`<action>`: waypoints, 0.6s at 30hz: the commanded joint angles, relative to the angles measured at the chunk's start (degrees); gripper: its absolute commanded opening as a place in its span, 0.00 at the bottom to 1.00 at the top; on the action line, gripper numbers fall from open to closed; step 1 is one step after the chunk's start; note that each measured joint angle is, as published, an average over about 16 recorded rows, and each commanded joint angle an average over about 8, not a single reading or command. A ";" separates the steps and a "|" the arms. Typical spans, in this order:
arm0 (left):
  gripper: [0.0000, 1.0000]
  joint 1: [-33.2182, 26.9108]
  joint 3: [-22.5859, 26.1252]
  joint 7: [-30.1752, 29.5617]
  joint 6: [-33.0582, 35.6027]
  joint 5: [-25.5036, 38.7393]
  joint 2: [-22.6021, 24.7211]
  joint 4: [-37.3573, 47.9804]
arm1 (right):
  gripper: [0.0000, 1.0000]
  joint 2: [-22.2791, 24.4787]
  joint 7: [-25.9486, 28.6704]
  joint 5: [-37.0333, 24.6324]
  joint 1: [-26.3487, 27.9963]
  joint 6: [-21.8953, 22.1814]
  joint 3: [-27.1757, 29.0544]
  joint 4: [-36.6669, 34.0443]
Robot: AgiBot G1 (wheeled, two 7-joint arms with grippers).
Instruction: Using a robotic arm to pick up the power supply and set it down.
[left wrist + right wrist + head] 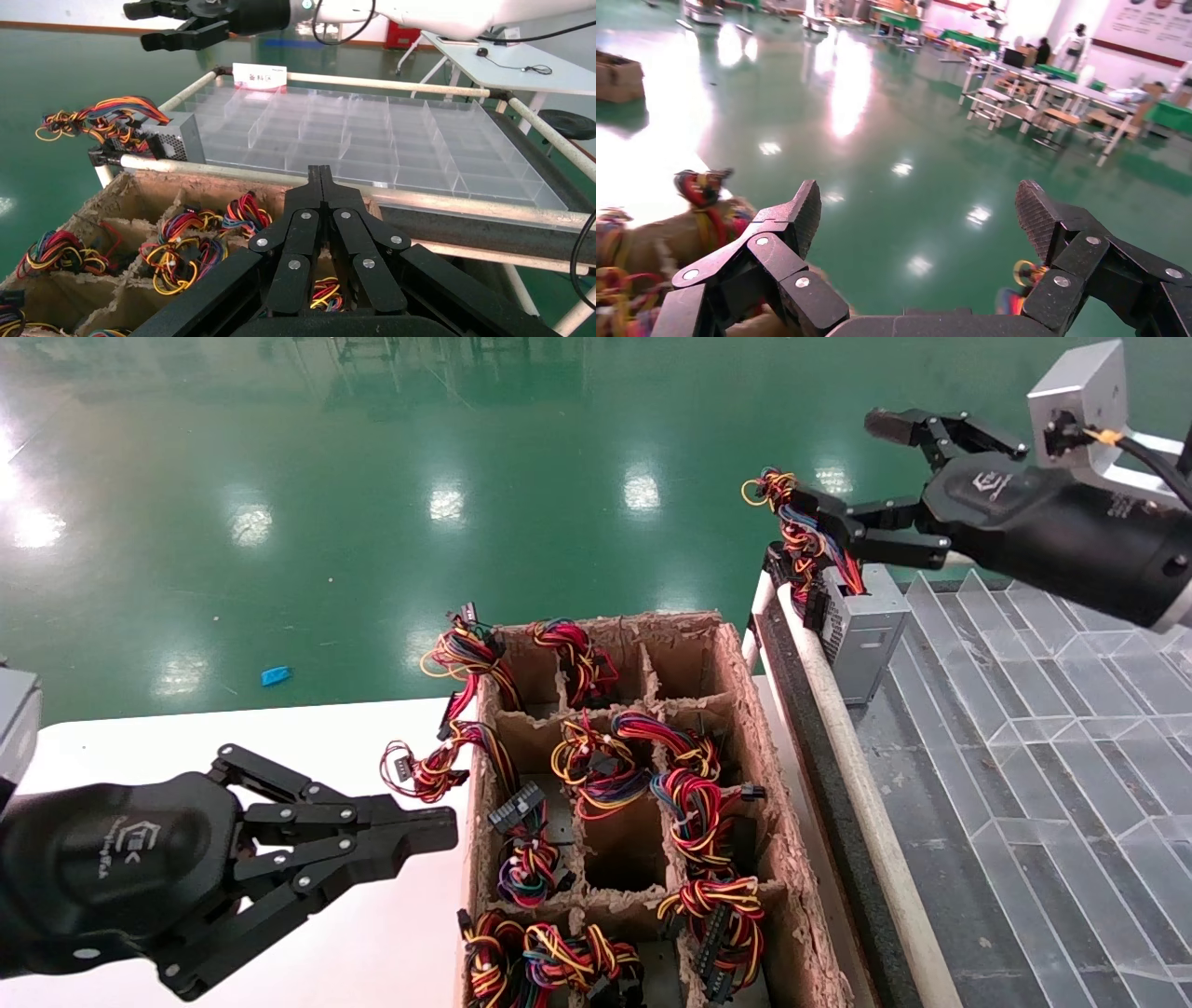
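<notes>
The power supply [861,635] is a small silver-grey metal box resting at the far-left corner of the clear divided tray [1034,738]. Its red, blue, yellow and black wire bundle [792,528] sticks up and over the tray frame. The left wrist view shows the power supply [179,137] too, with its wires [98,119] hanging out past the rail. My right gripper [852,467] hovers open just above the wires, holding nothing; from its own wrist view the right gripper [919,210] has only green floor between its fingers. My left gripper [447,826] is shut and empty beside the carton, and the left gripper [320,172] points at the tray.
A cardboard carton [745,728] with divided cells holds several more wire bundles [689,794] and stands between my arms on the white table [279,747]. A white tube rail [857,775] edges the tray. Green floor lies beyond.
</notes>
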 commanded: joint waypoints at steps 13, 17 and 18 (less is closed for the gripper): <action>1.00 0.00 0.00 0.00 0.00 0.00 0.00 0.00 | 1.00 4.74 8.18 6.18 -10.00 -4.59 0.73 16.01; 1.00 0.00 0.00 0.00 0.00 0.00 0.00 0.00 | 1.00 6.10 10.53 7.95 -12.87 -5.91 0.94 20.61; 1.00 0.00 0.00 0.00 0.00 0.00 0.00 0.00 | 1.00 6.44 11.12 8.40 -13.59 -6.24 0.99 21.77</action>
